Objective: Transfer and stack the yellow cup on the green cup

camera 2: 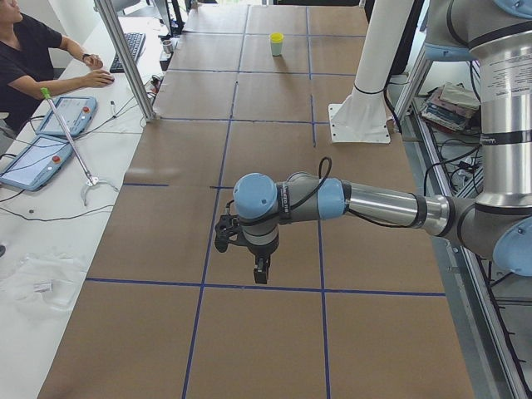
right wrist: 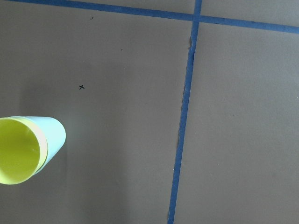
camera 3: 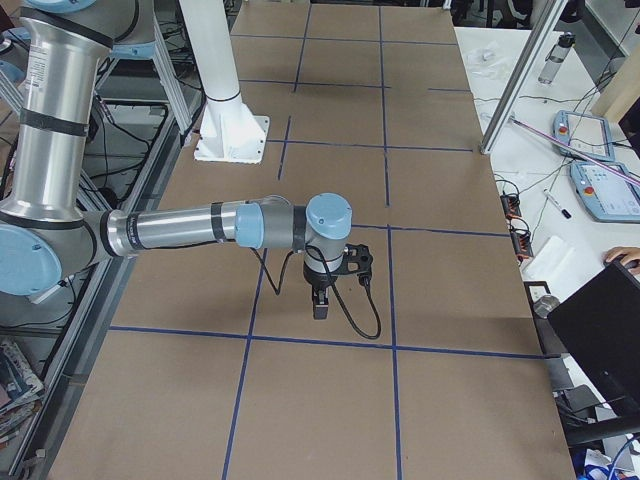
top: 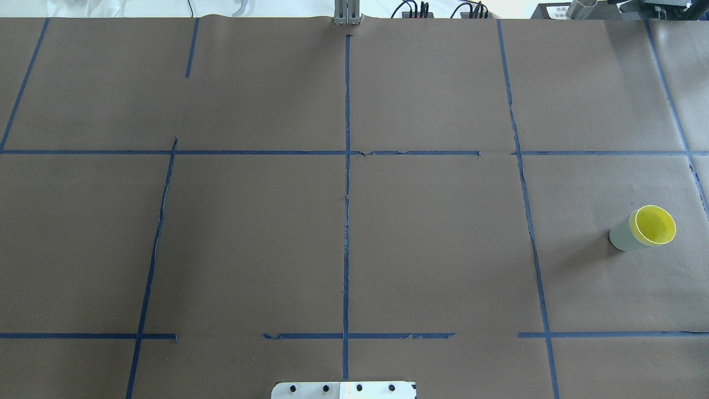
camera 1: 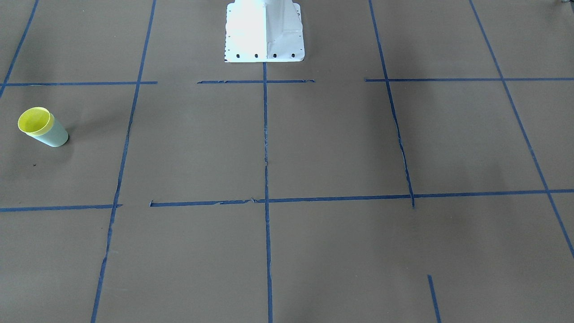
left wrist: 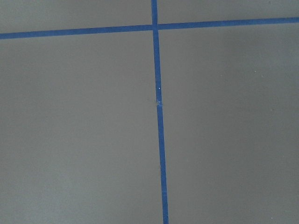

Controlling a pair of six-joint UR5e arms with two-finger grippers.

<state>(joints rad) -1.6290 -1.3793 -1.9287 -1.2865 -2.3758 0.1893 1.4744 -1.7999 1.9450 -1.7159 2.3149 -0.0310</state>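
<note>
The yellow cup [camera 1: 33, 120] sits nested inside the green cup [camera 1: 54, 136], standing upright on the brown table on the robot's right side. The pair also shows in the overhead view, yellow [top: 655, 224] in green [top: 621, 236], small at the far end in the exterior left view [camera 2: 276, 41], and at the lower left of the right wrist view [right wrist: 16, 156]. The left gripper [camera 2: 260, 270] and the right gripper [camera 3: 320, 305] each show only in a side view, hanging above the table, so I cannot tell whether they are open or shut. Neither touches the cups.
Blue tape lines [top: 347, 221] divide the brown table into squares. The robot's white base [camera 1: 264, 31] stands at the table's middle edge. An operator [camera 2: 33, 58] sits at a side desk with tablets beyond a metal post [camera 2: 125, 58].
</note>
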